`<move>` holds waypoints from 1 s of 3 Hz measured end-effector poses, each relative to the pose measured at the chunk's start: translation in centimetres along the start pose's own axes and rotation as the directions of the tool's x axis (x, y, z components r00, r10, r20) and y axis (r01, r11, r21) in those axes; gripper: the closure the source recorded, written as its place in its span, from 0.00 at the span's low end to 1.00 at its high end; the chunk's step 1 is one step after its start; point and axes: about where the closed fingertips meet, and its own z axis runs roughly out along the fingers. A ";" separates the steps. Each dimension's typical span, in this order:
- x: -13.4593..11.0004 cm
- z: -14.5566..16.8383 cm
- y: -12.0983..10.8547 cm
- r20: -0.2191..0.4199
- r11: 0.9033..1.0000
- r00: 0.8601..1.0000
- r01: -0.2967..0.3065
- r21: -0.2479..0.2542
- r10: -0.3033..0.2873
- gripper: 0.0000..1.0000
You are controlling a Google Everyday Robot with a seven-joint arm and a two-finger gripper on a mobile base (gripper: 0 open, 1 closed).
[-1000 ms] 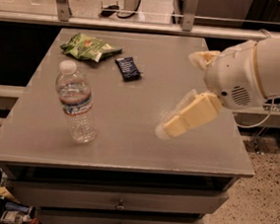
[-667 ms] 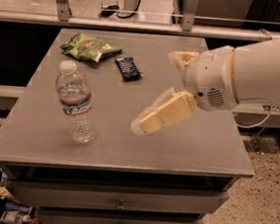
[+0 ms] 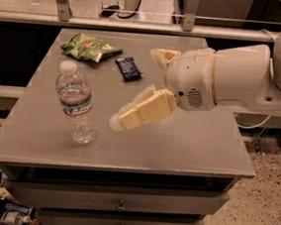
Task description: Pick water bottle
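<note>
The water bottle [image 3: 76, 104] stands upright on the front left of the grey table [image 3: 192, 144]. It is clear ribbed plastic with a white cap and a white, blue and red label band. My gripper [image 3: 134, 89] is on the end of the large white arm reaching in from the right, above the middle of the table. It is open and empty, its fingers spread wide. The lower fingertip [image 3: 115, 124] is a short way to the right of the bottle and does not touch it.
A green snack bag [image 3: 90, 47] lies at the back left of the table. A small dark blue packet [image 3: 129, 67] lies beside it, just behind the gripper. Drawers [image 3: 122, 202] sit under the tabletop. A metal railing [image 3: 138, 27] runs behind the table.
The arm and gripper have moved left across the table toward the bottle. The bottle, bag and packet have not moved.
</note>
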 end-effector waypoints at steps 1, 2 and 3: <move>0.5 1.8 -0.2 0.046 1.000 0.999 0.018 0.002 -0.018 0.00; 0.9 3.2 -0.5 0.105 0.999 0.993 0.047 0.015 -0.048 0.00; 2.0 6.5 -0.9 0.182 0.999 0.982 0.054 -0.005 -0.053 0.00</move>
